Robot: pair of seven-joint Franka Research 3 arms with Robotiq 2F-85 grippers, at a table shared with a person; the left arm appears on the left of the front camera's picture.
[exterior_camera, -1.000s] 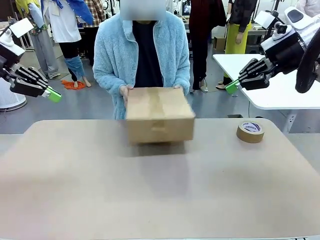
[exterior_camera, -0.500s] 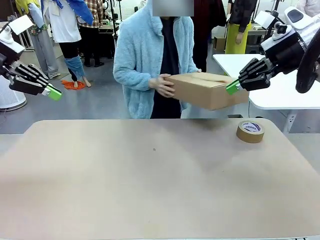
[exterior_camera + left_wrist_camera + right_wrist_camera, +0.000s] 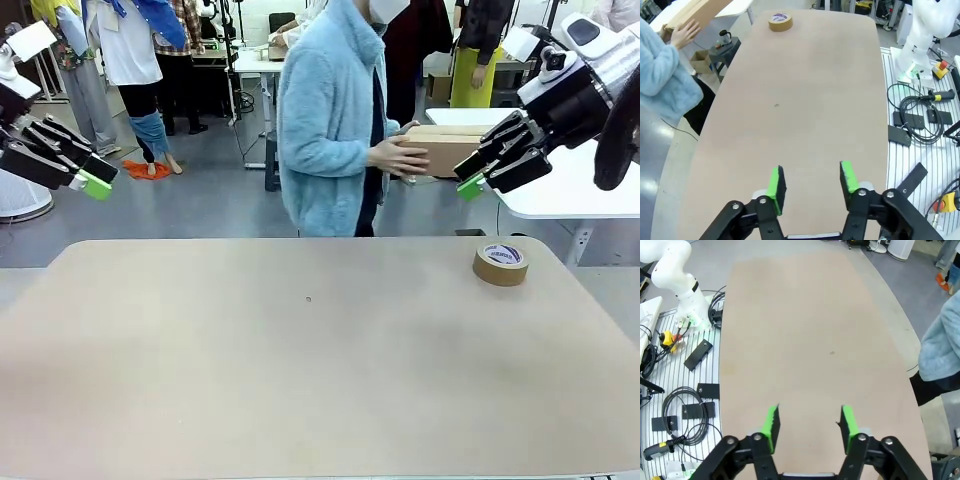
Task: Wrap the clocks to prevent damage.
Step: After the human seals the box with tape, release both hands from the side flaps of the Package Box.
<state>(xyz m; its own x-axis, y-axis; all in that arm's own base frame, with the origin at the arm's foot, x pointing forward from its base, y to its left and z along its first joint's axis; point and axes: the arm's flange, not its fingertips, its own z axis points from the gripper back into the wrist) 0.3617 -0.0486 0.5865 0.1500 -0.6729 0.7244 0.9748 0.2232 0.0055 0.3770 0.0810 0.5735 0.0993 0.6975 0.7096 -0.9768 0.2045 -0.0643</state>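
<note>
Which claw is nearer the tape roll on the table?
Right. The right claw hangs high up on the tape roll's side; the left claw is across the table.

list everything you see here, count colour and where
table: one, beige, spanning the front view
tape: one roll, brown, on the table's far right side
box: one, brown cardboard, off the table, carried by the person at far right
person: one, light blue fleece, turned side-on beyond the far edge
cables: several, black, beside the table in the left wrist view
left hand: open, green pads, raised above the table's left end
right hand: open, green pads, raised near the box
</note>
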